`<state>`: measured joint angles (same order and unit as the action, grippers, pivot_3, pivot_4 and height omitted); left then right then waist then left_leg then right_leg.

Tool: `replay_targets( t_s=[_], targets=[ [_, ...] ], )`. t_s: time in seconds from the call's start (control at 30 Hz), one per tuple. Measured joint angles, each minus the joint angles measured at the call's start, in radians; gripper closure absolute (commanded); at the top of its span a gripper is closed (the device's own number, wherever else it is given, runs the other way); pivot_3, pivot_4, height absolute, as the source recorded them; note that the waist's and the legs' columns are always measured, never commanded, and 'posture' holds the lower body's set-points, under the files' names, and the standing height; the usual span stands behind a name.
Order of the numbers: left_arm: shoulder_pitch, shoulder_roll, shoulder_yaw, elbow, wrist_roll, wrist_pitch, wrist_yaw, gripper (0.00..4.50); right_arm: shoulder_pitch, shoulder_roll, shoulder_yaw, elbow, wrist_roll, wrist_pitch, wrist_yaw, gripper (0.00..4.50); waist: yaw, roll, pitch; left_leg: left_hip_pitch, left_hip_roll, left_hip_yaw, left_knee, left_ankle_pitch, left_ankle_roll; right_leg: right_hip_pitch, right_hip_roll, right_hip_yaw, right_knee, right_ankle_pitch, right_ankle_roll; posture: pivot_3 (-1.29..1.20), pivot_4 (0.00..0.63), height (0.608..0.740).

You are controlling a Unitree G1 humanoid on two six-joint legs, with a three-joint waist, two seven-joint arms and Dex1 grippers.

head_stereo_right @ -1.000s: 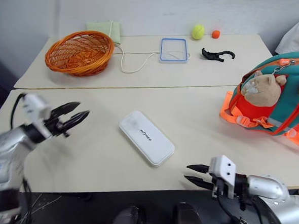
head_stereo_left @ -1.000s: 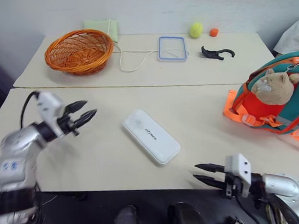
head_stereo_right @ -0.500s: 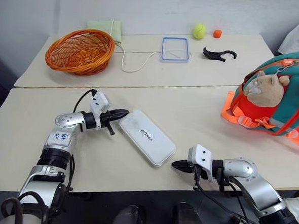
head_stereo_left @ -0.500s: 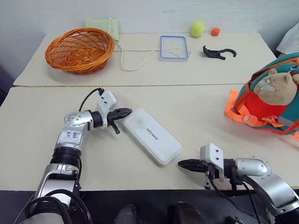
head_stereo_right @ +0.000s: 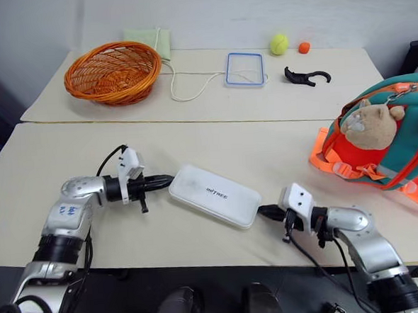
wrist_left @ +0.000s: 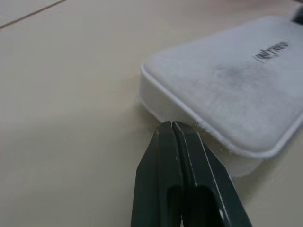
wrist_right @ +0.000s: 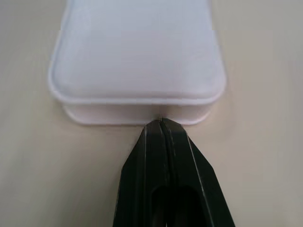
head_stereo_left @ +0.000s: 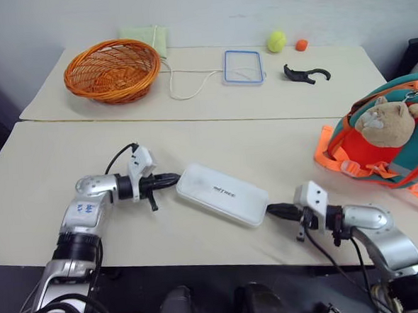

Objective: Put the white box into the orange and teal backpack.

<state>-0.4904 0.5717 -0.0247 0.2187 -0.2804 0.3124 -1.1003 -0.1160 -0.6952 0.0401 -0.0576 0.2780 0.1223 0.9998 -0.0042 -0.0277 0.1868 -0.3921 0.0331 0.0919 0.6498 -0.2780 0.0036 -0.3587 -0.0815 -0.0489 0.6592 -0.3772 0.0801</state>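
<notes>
both closed grippers, left (head_stereo_left: pixel 173 178) and right (head_stereo_left: pixel 272 210), pinch the flat glossy white plastic box (head_stereo_left: pixel 223 195) endwise; next we let go of it.

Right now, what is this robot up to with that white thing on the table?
The robot has its two grippers shut and pressed against opposite short ends of the white box: the left gripper at one end, the right gripper at the other, pinching it between them. The box lies flat on the table. The orange and teal backpack it belongs in sits off to the robot's right, untouched.
</notes>
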Motion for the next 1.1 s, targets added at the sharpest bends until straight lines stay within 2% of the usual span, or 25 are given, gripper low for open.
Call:
replay_targets(
  t_s=[0.23,0.33,0.43,0.53,0.7,0.8,0.93,1.0,1.1],
  targets=[
    [0.165,0.030,0.009,-0.252,-0.072,0.193,0.023,4.46,-0.052,-0.018,-0.012,0.136,-0.025,-0.106,0.059,4.50,-0.001,0.000,0.000,0.002,0.000,0.000,0.000,0.000,0.001,0.002,-0.001,0.001,-0.001,0.000,0.000,0.00,0.150,0.740],
    [0.231,0.029,0.046,-0.337,-0.161,0.331,0.061,4.46,-0.077,-0.021,-0.010,0.187,-0.036,-0.156,0.068,4.50,-0.002,0.000,0.000,0.002,0.000,0.000,0.000,0.000,0.001,0.002,-0.001,0.001,-0.001,0.000,0.000,0.00,0.150,0.740],
    [0.298,0.088,0.119,-0.397,-0.269,0.486,0.066,4.46,-0.098,-0.044,-0.024,0.240,-0.053,-0.194,0.060,4.50,-0.006,0.000,0.000,0.002,0.000,0.000,-0.001,0.000,0.000,0.002,-0.001,0.001,-0.001,0.000,0.000,0.00,0.150,0.740],
    [0.315,0.112,0.216,-0.387,-0.344,0.612,0.109,3.84,-0.099,-0.064,-0.053,0.280,-0.057,-0.203,0.052,4.50,-0.004,0.001,0.000,0.003,0.000,-0.001,-0.001,0.000,0.000,0.003,-0.001,0.000,-0.001,0.000,0.000,0.00,0.150,0.740],
    [0.220,0.098,0.339,-0.234,-0.482,0.915,0.202,2.32,-0.098,-0.082,-0.055,0.286,-0.060,-0.212,0.076,4.50,0.001,0.000,0.000,0.003,-0.001,-0.002,-0.001,0.000,0.001,0.003,-0.002,-0.001,-0.001,0.000,0.000,0.00,0.150,0.740],
    [0.156,0.124,0.328,-0.184,-0.515,1.112,0.248,1.34,-0.096,-0.082,-0.055,0.286,-0.060,-0.217,0.081,4.50,-0.003,0.000,0.000,0.003,-0.001,-0.002,-0.002,0.000,0.001,0.003,-0.002,0.000,-0.001,0.000,0.000,0.00,0.150,0.740],
    [0.071,0.110,0.297,-0.152,-0.530,1.256,0.324,0.15,-0.096,-0.082,-0.056,0.291,-0.065,-0.226,0.086,4.50,0.001,0.001,-0.001,0.005,-0.001,-0.002,-0.001,0.000,0.000,0.005,-0.002,0.000,-0.001,0.000,0.000,0.00,0.150,0.740],
    [0.035,0.102,0.276,-0.118,-0.577,1.274,0.366,0.02,-0.099,-0.082,-0.050,0.294,-0.070,-0.231,0.091,4.50,0.001,0.006,-0.004,0.009,-0.002,-0.002,-0.002,-0.001,0.001,0.010,-0.003,0.000,-0.003,0.000,0.000,0.00,0.150,0.740],
    [0.005,0.032,0.276,-0.037,-0.659,1.278,0.451,0.02,-0.108,-0.077,-0.036,0.297,-0.082,-0.238,0.101,4.50,0.001,0.008,-0.004,0.018,-0.002,-0.002,-0.004,-0.003,0.000,0.020,-0.003,0.000,-0.006,0.000,0.000,0.00,0.150,0.740]
  ],
)
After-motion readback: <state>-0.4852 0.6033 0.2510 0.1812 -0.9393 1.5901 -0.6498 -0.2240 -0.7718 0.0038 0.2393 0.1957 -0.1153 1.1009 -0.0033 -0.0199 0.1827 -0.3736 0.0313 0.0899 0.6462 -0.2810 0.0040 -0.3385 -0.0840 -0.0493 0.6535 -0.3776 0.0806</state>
